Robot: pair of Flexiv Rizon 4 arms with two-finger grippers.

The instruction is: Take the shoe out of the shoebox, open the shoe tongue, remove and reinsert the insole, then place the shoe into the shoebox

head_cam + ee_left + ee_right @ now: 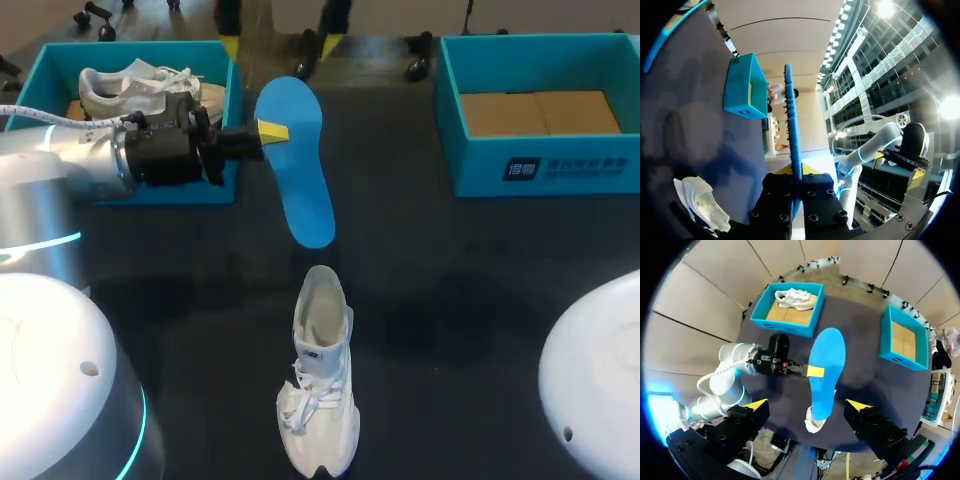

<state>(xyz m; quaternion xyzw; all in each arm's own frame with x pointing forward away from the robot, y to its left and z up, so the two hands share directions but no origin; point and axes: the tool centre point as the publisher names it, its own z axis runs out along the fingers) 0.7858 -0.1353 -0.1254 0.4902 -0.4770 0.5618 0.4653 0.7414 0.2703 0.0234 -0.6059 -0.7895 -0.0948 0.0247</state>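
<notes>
Left pincer [268, 131] clamped on the blue insole [303, 180], held above the table [480, 300] | white shoe [320, 385] stands on the table, near the insole's tip, well apart from the teal shoebox [540, 170] at far right | right pincer [807, 405] spread open, high overhead

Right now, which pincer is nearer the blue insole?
Left. The left pincer is shut on one edge of the blue insole, holding it above the table; the right pincer hangs open high above, apart from it.
</notes>
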